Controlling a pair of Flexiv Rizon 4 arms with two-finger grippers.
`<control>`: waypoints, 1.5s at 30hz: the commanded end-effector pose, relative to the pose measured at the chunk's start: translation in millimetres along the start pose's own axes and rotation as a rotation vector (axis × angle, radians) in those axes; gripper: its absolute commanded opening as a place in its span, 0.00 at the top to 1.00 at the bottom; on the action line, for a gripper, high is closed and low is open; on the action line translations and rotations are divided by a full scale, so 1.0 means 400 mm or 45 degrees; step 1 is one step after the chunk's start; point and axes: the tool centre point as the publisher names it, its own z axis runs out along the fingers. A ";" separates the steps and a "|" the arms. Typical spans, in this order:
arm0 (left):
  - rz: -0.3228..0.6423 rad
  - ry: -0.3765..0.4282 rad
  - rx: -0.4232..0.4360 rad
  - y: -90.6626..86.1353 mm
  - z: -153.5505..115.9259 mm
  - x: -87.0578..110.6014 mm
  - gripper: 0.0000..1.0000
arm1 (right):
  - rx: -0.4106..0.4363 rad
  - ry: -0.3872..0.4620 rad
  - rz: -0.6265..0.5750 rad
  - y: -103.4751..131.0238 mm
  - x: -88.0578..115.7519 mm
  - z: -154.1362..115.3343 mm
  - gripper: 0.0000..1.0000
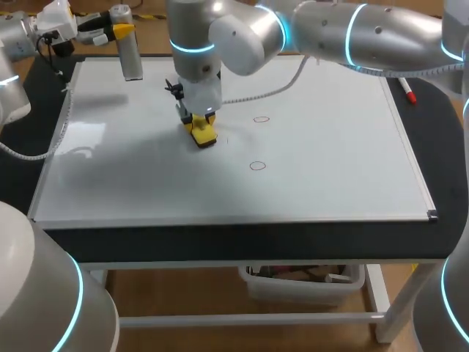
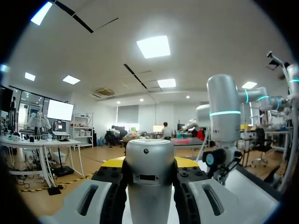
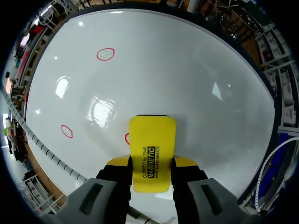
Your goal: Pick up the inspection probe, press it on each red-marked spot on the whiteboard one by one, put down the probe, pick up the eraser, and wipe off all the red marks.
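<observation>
My left gripper [image 1: 123,31] hangs over the far left corner of the whiteboard [image 1: 330,161], shut on the grey cylindrical probe [image 1: 131,51]. In the left wrist view the probe [image 2: 149,172] fills the gap between the yellow-tipped fingers [image 2: 112,163]. My right arm reaches in to the board's middle left. Its gripper [image 1: 199,123] is shut on the yellow eraser [image 1: 204,135], which rests on the board. Two red circles [image 1: 261,119] [image 1: 257,166] lie to the eraser's right. In the right wrist view the eraser [image 3: 152,154] partly covers a third red mark [image 3: 126,138], with other circles [image 3: 105,54] [image 3: 67,131] farther out.
A red marker pen [image 1: 407,91] lies on the black table just past the whiteboard's far right edge. A white coiled cable [image 1: 271,89] trails over the board behind my right arm. A dark strip of table [image 1: 242,242] borders the board's near edge.
</observation>
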 end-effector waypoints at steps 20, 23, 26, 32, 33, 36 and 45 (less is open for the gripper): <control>0.001 -0.001 0.001 -0.002 0.000 0.002 1.00 | -0.002 0.024 0.021 0.008 0.023 0.013 1.00; 0.001 -0.001 0.001 -0.002 0.000 0.002 1.00 | -0.002 0.025 0.036 0.011 0.035 0.014 1.00; 0.001 -0.001 0.001 -0.002 0.000 0.002 1.00 | -0.002 0.028 0.049 0.012 0.046 0.015 1.00; 0.001 -0.001 0.001 -0.002 0.000 0.002 1.00 | -0.006 0.026 0.098 0.014 0.079 0.020 1.00; 0.001 -0.001 0.001 -0.002 0.000 0.002 1.00 | -0.006 0.026 0.106 0.014 0.086 0.021 1.00; 0.001 -0.001 0.001 -0.002 0.000 0.002 1.00 | -0.004 0.030 0.122 0.016 0.102 0.020 1.00; 0.001 -0.001 0.001 -0.002 0.000 0.002 1.00 | -0.010 0.039 0.159 0.019 0.133 0.024 1.00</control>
